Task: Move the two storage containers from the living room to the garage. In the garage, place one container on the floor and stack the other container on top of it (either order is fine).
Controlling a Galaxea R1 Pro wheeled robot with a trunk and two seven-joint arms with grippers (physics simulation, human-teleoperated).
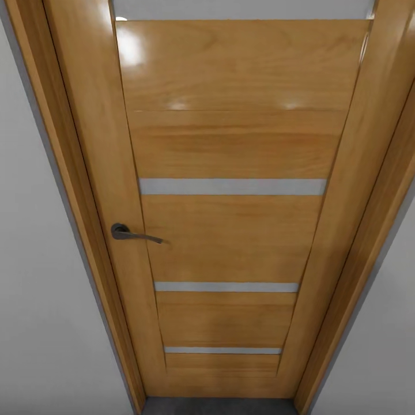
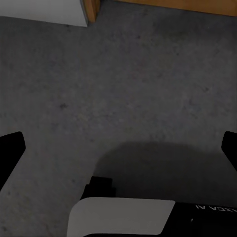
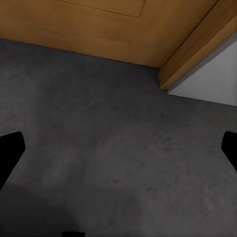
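A closed wooden door stands straight ahead at 12 o'clock in the head view, with grey strips set across its panels. Its dark lever handle sits at about 9 o'clock on the door, and the frame meets pale walls on both sides. The left gripper hangs over dark grey concrete floor, fingers spread wide and holding nothing (a shadow lies beneath). The right gripper is likewise spread and empty above the floor, near the door's foot.
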